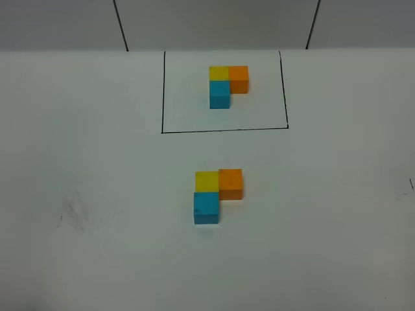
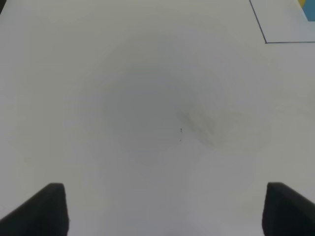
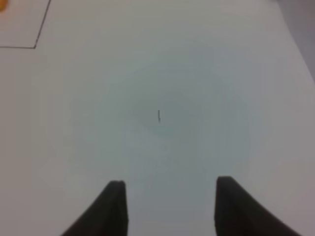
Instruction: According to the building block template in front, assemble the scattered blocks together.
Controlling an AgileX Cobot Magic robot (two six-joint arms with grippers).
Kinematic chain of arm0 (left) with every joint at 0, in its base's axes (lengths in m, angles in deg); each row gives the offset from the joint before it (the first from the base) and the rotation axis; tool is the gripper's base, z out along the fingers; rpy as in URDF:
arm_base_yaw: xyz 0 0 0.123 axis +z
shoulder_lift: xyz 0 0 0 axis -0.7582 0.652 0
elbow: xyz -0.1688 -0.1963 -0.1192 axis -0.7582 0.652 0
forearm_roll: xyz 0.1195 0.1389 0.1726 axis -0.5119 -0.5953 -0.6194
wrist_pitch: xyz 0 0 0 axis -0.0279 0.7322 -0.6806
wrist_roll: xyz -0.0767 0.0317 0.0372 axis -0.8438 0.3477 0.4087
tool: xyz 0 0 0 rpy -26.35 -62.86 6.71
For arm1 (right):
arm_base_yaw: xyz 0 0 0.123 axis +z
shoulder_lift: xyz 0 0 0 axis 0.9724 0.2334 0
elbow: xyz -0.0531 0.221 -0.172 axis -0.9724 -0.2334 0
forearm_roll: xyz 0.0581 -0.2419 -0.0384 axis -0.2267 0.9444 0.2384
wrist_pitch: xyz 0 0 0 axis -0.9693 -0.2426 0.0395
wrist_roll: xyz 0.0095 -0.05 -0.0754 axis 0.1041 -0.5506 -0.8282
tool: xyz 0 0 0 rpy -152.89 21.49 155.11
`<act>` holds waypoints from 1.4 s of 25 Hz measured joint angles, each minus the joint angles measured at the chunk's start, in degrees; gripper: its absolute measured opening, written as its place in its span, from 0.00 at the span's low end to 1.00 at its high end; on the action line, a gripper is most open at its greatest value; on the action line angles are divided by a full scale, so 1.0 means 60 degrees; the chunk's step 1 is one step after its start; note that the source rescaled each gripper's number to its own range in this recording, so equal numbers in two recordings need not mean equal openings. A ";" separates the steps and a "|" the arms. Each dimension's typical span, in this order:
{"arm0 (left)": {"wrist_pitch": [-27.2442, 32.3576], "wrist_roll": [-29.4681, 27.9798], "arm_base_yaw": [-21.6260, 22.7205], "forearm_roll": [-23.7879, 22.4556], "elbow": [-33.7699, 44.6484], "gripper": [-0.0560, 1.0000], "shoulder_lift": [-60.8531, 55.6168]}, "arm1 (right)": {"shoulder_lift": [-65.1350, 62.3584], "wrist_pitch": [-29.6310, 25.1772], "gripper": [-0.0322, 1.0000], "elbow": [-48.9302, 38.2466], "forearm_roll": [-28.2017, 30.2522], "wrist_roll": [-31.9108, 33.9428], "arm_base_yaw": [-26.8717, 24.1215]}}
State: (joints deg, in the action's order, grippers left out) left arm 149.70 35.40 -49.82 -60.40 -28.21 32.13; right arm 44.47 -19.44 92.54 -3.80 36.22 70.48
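Observation:
In the exterior high view the template sits inside a thin black rectangle (image 1: 224, 92) at the back: a yellow cube (image 1: 218, 72), an orange cube (image 1: 238, 78) and a cyan cube (image 1: 220, 94) in an L. In front of it three unframed cubes stand together in the same L: yellow (image 1: 207, 181), orange (image 1: 231, 183), cyan (image 1: 206, 208). Neither gripper shows in that view. The left gripper (image 2: 162, 209) is open over bare table in the left wrist view. The right gripper (image 3: 170, 206) is open over bare table in the right wrist view.
The white table (image 1: 97, 194) bears a faint grey smudge (image 1: 74, 210) at the left. A corner of the black frame shows in the left wrist view (image 2: 266, 42) and in the right wrist view (image 3: 35, 47). A grey wall (image 1: 214, 23) rises behind the table.

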 joint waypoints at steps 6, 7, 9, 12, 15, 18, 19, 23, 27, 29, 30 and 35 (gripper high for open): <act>0.0000 0.0000 0.0000 0.0000 0.0000 0.70 0.0000 | 0.0000 0.0000 0.05 0.0000 0.0000 0.0000 0.0548; 0.0000 0.0000 0.0000 0.0000 0.0000 0.70 0.0000 | 0.0000 0.0000 0.04 0.0000 0.0000 0.0000 0.0557; 0.0000 0.0000 0.0000 0.0000 0.0000 0.70 0.0000 | 0.0000 0.0000 0.04 0.0000 0.0000 0.0000 0.0558; 0.0000 0.0000 0.0000 0.0000 0.0000 0.70 0.0000 | 0.0000 0.0000 0.03 0.0000 0.0000 0.0000 0.0558; 0.0000 0.0000 0.0000 0.0000 0.0000 0.70 0.0000 | 0.0000 0.0000 0.03 0.0000 0.0006 0.0000 0.0798; 0.0000 0.0000 0.0000 0.0000 0.0000 0.70 0.0000 | 0.0000 0.0000 0.03 0.0000 0.0006 0.0000 0.1163; 0.0000 0.0000 0.0000 0.0000 0.0000 0.70 0.0000 | 0.0000 0.0000 0.03 0.0000 0.0006 0.0000 0.1192; 0.0000 0.0000 0.0000 0.0000 0.0000 0.70 0.0000 | 0.0000 0.0000 0.03 0.0000 0.0006 0.0000 0.1224; 0.0000 0.0000 0.0000 0.0000 0.0000 0.70 0.0000 | 0.0000 0.0000 0.03 0.0000 0.0006 0.0000 0.1224; 0.0000 0.0000 0.0000 0.0000 0.0000 0.70 0.0000 | 0.0000 0.0000 0.03 0.0000 0.0006 0.0000 0.1224; 0.0000 0.0000 0.0000 0.0000 0.0000 0.70 0.0000 | 0.0000 0.0000 0.03 0.0000 0.0006 0.0000 0.1224; 0.0000 0.0000 0.0000 0.0000 0.0000 0.70 0.0000 | 0.0000 0.0000 0.03 0.0000 0.0006 0.0000 0.1224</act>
State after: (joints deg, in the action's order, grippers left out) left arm 149.70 35.40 -49.82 -60.40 -28.21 32.13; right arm 44.47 -19.44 92.54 -3.76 36.22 77.82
